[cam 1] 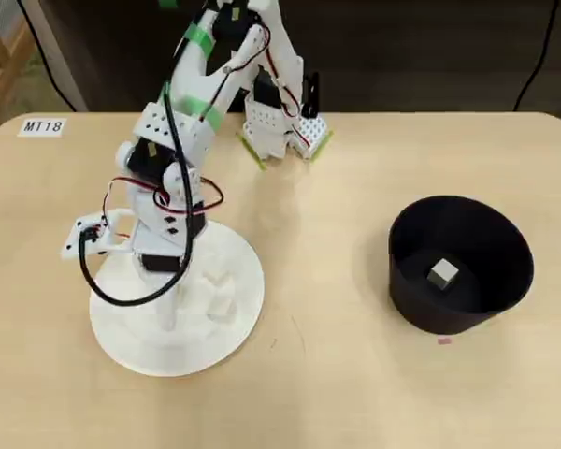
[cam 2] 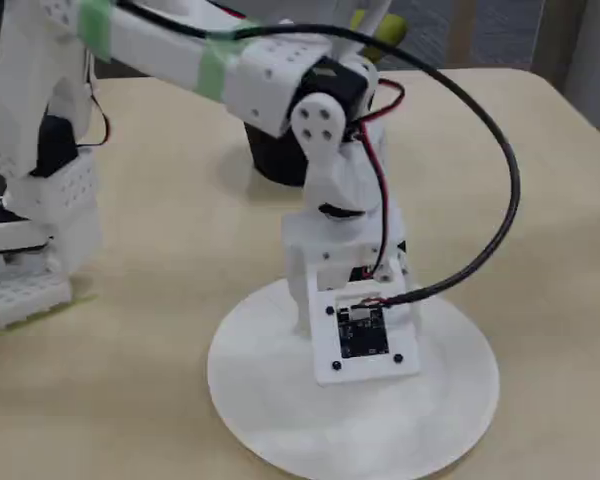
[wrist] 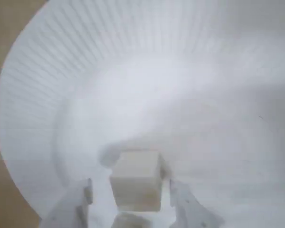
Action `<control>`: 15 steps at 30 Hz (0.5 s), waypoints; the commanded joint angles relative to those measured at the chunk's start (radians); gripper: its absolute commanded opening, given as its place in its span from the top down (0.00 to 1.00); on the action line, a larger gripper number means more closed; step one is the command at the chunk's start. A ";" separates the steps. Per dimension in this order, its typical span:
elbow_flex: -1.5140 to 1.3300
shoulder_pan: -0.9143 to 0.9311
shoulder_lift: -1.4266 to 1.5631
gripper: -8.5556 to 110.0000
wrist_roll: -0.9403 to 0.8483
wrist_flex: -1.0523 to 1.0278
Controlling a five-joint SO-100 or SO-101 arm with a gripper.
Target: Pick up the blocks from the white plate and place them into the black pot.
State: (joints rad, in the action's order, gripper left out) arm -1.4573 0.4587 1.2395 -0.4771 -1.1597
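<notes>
From overhead, the arm leans down over the white plate (cam 1: 238, 309) at the left of the worktop (cam 1: 337, 393), and two pale blocks (cam 1: 221, 307) lie on the plate just beside the arm's lower end. Well to the right sits the black pot (cam 1: 460, 264) with one block (cam 1: 442, 273) already inside. At the wrist, the tool (wrist: 133, 202) stands open — its fingers (wrist: 180, 202) flank a beige block (wrist: 136, 186) resting on the plate (wrist: 147, 85), with a gap showing on either side. From the fixed camera, the wrist hangs low over the plate (cam 2: 280, 400), and the pot (cam 2: 270, 160) is mostly hidden behind the arm.
</notes>
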 commanded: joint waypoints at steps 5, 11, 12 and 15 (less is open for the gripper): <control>0.095 0.003 -0.035 0.90 0.037 0.006; 0.121 0.003 -0.049 0.95 0.055 0.005; 0.127 0.003 -0.048 0.95 0.057 -0.002; 0.130 -0.002 0.005 0.95 0.060 -0.002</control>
State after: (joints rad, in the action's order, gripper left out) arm -1.3760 0.4587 1.1842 -0.4234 -1.1582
